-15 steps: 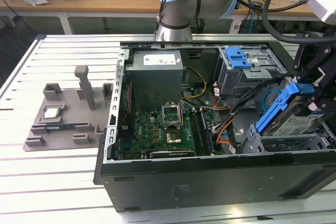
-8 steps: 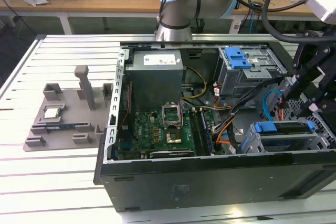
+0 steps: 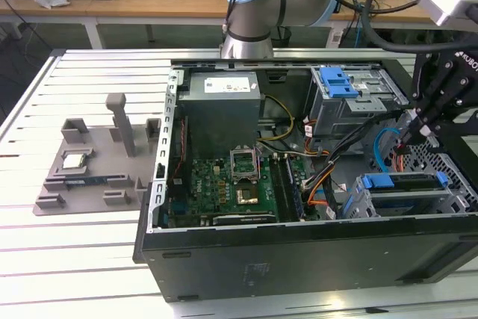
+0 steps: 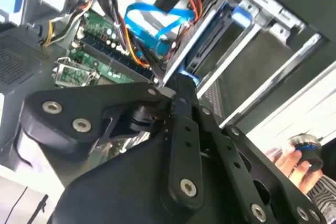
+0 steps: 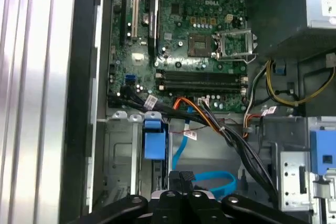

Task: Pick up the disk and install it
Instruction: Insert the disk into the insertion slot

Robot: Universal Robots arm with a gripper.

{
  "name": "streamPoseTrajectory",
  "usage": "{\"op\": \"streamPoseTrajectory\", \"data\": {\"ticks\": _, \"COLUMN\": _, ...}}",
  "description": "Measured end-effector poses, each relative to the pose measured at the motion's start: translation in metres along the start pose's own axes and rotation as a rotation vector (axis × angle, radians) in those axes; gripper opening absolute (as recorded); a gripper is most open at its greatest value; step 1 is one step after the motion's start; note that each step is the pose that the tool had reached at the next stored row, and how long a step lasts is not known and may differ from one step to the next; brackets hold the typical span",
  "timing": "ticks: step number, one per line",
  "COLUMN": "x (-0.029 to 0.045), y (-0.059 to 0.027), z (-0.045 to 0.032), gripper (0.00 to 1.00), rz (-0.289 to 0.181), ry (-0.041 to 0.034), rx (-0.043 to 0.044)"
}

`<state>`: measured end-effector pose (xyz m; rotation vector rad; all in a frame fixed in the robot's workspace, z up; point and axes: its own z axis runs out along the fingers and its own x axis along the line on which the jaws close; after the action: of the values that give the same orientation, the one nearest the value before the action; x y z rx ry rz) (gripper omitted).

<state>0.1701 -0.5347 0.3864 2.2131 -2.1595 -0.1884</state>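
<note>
Broadly, you see a slatted metal table (image 3: 75, 259) bearing an open computer case (image 3: 299, 259) that lies on its side, with the robot arm (image 3: 254, 5) reaching in from the far edge. A grey fixture plate (image 3: 89, 162) rests on the table towards the exterior view's left, well apart from the work.

Inside the case, note the power supply (image 3: 220, 110) and green motherboard (image 3: 224, 184) towards the exterior view's left, and the drive cage (image 3: 358, 203) against the near wall towards the exterior view's right.

The disk (image 3: 407, 190) sits in that cage, with blue carrier ends showing at both extremes. Its long axis runs from the exterior view's left to the exterior view's right, parallel to the case's near wall.

The gripper (image 3: 418, 128) hangs over the right-hand end of the case. The disk lies just beyond its tips, on the side of the near wall. In the second wrist view a fingertip (image 4: 181, 85) stands just beside the blue corner of the carrier; you cannot tell whether it touches.

In the first wrist view the two fingers (image 5: 172, 182) lie together, with nothing visible between them, so judge the claw closed and empty. A blue data cable (image 5: 220, 182) loops just beside them.

At the edge of the second wrist view, a person's hand (image 4: 283, 156) holds a small blue-and-black knob.
</note>
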Motion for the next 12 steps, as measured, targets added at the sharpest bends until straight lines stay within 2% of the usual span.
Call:
{"op": "streamPoseTrajectory", "data": {"ticks": 5, "x": 0.0005, "y": -0.0262, "z": 0.0037, "gripper": 0.11, "rz": 0.000, "ry": 0.0037, "rx": -0.0052}}
{"op": "streamPoseTrajectory", "data": {"ticks": 8, "x": 0.0005, "y": -0.0269, "z": 0.0036, "gripper": 0.11, "rz": 0.001, "ry": 0.0037, "rx": -0.0054}}
{"op": "streamPoseTrajectory", "data": {"ticks": 9, "x": 0.0006, "y": -0.0268, "z": 0.0036, "gripper": 0.11, "rz": 0.001, "ry": 0.0038, "rx": -0.0001}}
{"op": "streamPoseTrajectory", "data": {"ticks": 10, "x": 0.0006, "y": -0.0268, "z": 0.0037, "gripper": 0.11, "rz": -0.001, "ry": 0.0045, "rx": 0.0271}}
{"op": "streamPoseTrajectory", "data": {"ticks": 12, "x": 0.0006, "y": -0.0267, "z": 0.0037, "gripper": 0.11, "rz": -0.003, "ry": 0.0054, "rx": 0.0583}}
